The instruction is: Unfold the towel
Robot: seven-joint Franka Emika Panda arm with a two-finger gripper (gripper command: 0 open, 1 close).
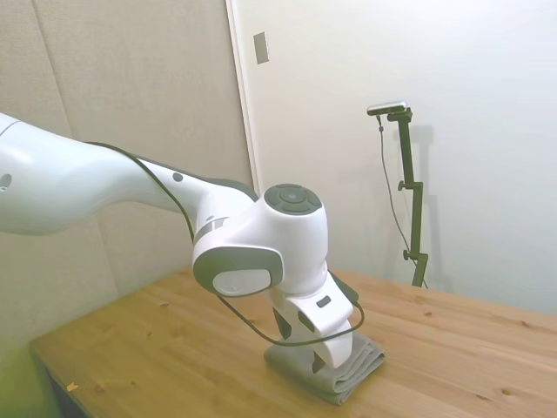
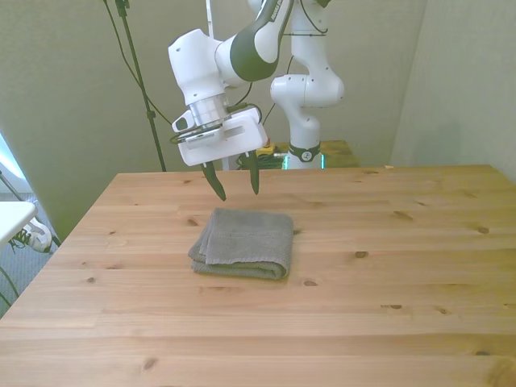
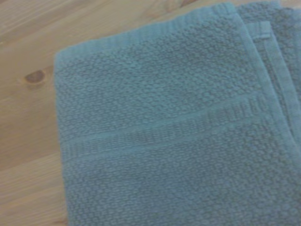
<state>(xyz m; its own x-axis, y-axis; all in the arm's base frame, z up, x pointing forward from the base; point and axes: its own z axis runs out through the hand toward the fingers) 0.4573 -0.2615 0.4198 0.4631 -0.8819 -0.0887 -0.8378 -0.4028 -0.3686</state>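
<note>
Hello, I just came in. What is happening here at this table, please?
A white robot arm is working on a grey towel that lies folded on the wooden table. Its gripper hangs open just above the towel's far edge and does not touch it. The towel is not yet unfolded, and nothing is being held.

The long pale wooden table [image 2: 419, 266] of knotty planks fills the lower part of the front view, its boards running side to side. A dark round knot [image 3: 34, 76] shows in the wood in the wrist view. Off the table's edge at the front view's left, a white shelf-like surface [image 2: 12, 216] juts in, and a light sneaker [image 2: 36, 236] lies on the floor below it. In the side view, a small grey rectangular wall plate [image 1: 261, 47] sits high beside a white vertical door frame [image 1: 240, 87].
</note>
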